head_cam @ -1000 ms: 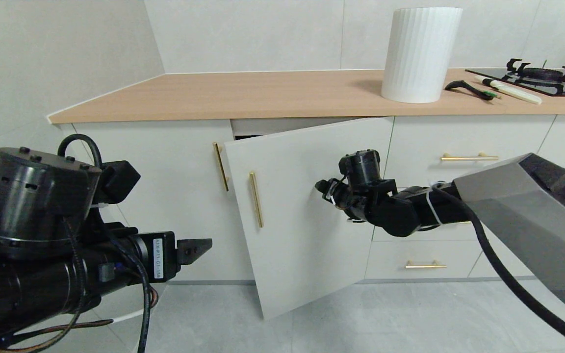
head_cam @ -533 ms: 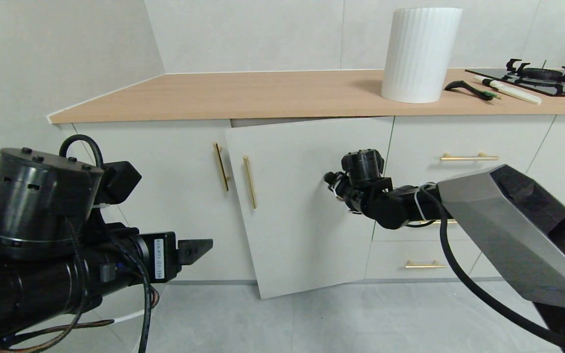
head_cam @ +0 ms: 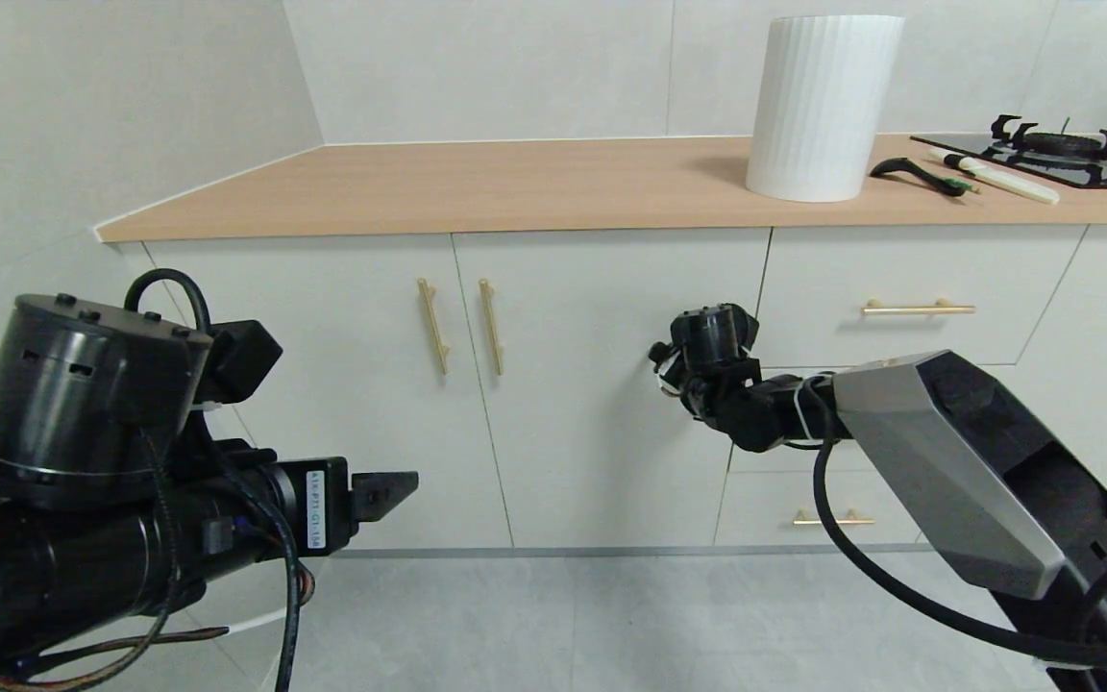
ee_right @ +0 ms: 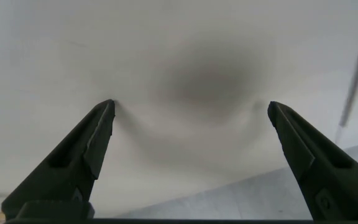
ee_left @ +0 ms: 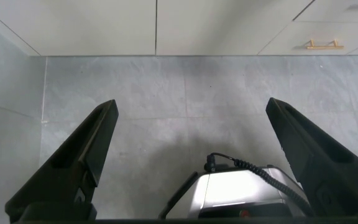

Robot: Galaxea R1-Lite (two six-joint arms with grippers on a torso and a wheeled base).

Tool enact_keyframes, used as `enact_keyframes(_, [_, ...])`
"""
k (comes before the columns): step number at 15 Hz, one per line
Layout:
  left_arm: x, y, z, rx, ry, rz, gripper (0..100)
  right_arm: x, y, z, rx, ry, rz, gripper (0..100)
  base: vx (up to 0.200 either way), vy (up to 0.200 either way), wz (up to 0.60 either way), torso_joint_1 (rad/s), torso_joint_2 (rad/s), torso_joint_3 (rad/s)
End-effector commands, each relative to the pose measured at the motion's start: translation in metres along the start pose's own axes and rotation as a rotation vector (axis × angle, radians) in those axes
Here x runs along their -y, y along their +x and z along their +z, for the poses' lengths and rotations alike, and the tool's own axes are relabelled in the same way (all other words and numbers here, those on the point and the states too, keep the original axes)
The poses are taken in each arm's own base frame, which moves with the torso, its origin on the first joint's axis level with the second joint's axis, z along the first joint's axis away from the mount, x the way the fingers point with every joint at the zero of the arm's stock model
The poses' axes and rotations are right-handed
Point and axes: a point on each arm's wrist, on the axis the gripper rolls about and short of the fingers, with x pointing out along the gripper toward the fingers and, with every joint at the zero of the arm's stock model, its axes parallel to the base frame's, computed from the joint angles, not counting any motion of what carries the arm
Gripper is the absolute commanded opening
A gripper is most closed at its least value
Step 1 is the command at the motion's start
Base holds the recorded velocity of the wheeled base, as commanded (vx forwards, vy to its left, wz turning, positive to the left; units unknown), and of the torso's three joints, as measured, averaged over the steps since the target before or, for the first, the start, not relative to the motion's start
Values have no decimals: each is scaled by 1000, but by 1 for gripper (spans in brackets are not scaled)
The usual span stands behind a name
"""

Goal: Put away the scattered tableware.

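Tableware (head_cam: 996, 177) is in neither gripper: right gripper (ee_right: 191, 112) spread wide and empty, tips on the shut cabinet door (head_cam: 602, 384) mid-frame, left gripper (ee_left: 191, 112) open lower left, pieces lying on the counter (head_cam: 515, 183) upper right by the hob (head_cam: 1063, 146), so stowing looks unfinished.

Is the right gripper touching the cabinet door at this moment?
Touching. In the right wrist view the right gripper's open fingertips meet their own shadows on the closed cabinet door, with no gap showing.
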Motion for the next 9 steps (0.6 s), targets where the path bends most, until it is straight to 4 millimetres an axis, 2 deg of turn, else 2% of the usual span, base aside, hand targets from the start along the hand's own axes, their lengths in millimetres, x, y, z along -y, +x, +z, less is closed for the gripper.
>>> enact_keyframes(1, [0, 1, 0, -2, 0, 1, 100, 6, 5, -5, -5, -4, -11, 100, 0, 0, 0, 0, 0, 0])
enact_keyframes(6, [0, 0, 0, 0, 0, 1, 100, 3, 2, 1, 3, 1, -5, 100, 0, 0, 0, 0, 0, 0])
enact_keyframes(9, [0, 0, 0, 0, 0, 1, 100, -7, -16, 13, -10, 2, 18, 100, 0, 0, 0, 0, 0, 0])
